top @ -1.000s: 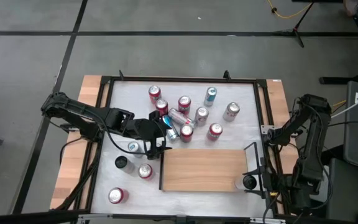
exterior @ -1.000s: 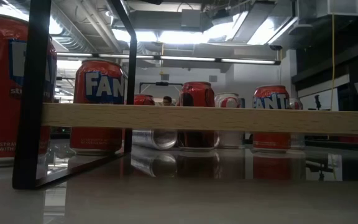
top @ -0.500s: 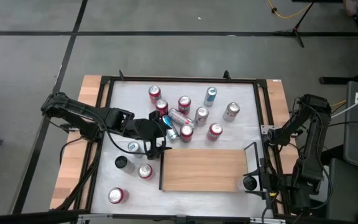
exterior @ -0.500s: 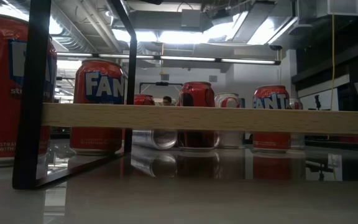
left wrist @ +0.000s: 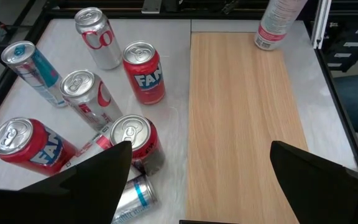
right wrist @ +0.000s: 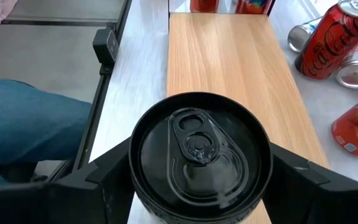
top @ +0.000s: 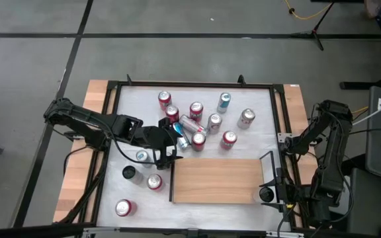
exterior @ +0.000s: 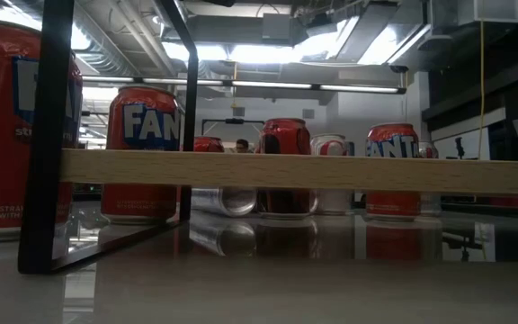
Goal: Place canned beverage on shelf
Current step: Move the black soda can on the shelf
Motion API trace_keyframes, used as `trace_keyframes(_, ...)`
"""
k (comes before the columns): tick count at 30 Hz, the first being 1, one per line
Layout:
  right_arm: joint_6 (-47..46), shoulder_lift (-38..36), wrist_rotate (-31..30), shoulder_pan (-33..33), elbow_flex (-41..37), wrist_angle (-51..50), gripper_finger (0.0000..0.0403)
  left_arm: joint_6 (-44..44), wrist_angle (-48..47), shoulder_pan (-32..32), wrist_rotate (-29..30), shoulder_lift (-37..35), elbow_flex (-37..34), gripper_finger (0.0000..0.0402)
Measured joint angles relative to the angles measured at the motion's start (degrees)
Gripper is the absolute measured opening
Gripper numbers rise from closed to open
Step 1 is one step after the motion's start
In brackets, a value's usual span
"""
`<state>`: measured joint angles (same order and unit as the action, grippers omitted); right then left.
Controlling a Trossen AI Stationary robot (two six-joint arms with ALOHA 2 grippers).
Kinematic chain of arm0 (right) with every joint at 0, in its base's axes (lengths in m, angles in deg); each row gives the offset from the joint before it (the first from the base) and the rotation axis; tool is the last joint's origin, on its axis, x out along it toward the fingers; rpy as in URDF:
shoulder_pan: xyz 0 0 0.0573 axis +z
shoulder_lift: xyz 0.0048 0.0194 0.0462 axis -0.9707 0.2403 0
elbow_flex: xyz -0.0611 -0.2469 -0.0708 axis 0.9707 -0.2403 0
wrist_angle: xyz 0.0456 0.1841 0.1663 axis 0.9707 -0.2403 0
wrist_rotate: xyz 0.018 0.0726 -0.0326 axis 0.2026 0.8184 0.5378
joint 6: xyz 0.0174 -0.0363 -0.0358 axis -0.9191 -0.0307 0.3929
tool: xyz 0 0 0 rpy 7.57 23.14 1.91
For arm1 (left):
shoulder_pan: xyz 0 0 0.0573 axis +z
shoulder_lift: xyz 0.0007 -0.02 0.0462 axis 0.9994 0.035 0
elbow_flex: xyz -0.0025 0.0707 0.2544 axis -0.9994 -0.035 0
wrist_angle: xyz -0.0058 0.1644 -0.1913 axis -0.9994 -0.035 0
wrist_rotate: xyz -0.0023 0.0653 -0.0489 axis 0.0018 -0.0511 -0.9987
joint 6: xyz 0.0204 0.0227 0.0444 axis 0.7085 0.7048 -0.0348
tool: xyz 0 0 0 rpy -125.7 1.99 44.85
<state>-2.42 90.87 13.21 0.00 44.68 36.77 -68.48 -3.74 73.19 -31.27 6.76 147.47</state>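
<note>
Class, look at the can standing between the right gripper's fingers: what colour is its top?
Black: the can has a black lid and tab, best seen in the right wrist view.

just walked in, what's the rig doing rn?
It is stocking cans onto the light-brown wooden shelf board. The right gripper straddles an upright pale can with a black lid at the board's right end; whether it grips the can can't be told. In the left wrist view this pale can with red print shows at the board's far end. The left gripper hangs open by the cluster of red and silver cans on the white tabletop.
</note>
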Motion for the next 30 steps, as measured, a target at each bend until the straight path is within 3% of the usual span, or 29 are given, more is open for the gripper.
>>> trace_keyframes(30, 0.1, 0.0, 0.6, 0.0, 0.0, -0.8, 0.0269, 0.0, 0.0, 0.0, 0.0, 0.0, 0.0, 0.0374)
